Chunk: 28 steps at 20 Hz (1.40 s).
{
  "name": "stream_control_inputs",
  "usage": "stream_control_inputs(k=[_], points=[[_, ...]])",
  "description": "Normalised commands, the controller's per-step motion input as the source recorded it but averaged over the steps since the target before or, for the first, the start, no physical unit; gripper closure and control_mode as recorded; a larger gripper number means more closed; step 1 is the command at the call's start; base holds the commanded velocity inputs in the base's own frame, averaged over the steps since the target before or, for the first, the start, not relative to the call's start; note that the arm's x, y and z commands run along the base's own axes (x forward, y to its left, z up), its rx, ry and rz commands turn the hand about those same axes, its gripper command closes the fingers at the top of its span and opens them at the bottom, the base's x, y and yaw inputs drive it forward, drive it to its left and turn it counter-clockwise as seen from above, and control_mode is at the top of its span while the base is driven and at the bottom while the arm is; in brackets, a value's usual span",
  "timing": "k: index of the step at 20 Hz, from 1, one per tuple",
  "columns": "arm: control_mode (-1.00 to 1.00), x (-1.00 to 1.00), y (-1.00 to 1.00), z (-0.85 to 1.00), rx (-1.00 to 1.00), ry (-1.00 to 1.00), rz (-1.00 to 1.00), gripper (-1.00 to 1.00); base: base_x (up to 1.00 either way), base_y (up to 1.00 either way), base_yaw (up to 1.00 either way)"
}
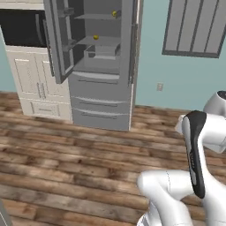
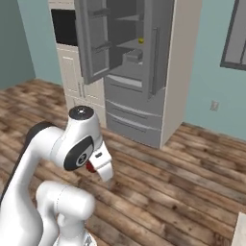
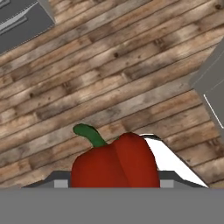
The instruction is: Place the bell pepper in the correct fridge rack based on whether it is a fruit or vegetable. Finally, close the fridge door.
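The bell pepper [image 3: 114,162] is glossy red with a green stem and sits close to the camera in the hand view, above the wooden floor. My gripper [image 3: 114,183] is shut on it, and the pepper hides most of the fingers. In the right base view the bell pepper [image 2: 89,166] shows as a small red patch under the white hand, held by the gripper [image 2: 95,168] high over the floor, well short of the fridge [image 2: 139,72]. The fridge door [image 1: 57,39] stands open, showing the racks [image 1: 95,40] inside.
Small yellow items lie on the upper rack [image 1: 114,13] and the rack below it [image 1: 96,37]. Grey fridge drawers [image 1: 99,106] sit beneath the racks. White cabinets [image 1: 33,81] stand left of the fridge. Open wooden floor [image 1: 79,159] lies between me and the fridge.
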Motion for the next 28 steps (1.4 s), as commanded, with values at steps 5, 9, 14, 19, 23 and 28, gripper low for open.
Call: stream_control_inputs(k=[5,9,14,19,23,28], points=[[1.00,0.00,0.00,0.00,0.00,0.00,0.00,1.00,1.00,0.45,-0.12],[1.00,0.00,0.00,0.00,0.00,0.00,0.00,1.00,1.00,0.72,-0.24],[1.00,0.00,0.00,0.00,0.00,0.00,0.00,1.00,1.00,0.76,-0.26],[1.00,0.00,0.00,0.00,0.00,0.00,0.00,1.00,1.00,0.70,-0.27],[1.00,0.00,0.00,0.00,0.00,0.00,0.00,1.00,1.00,0.58,-0.24],[1.00,0.00,0.00,0.00,0.00,0.00,0.00,1.00,1.00,0.29,-0.17]])
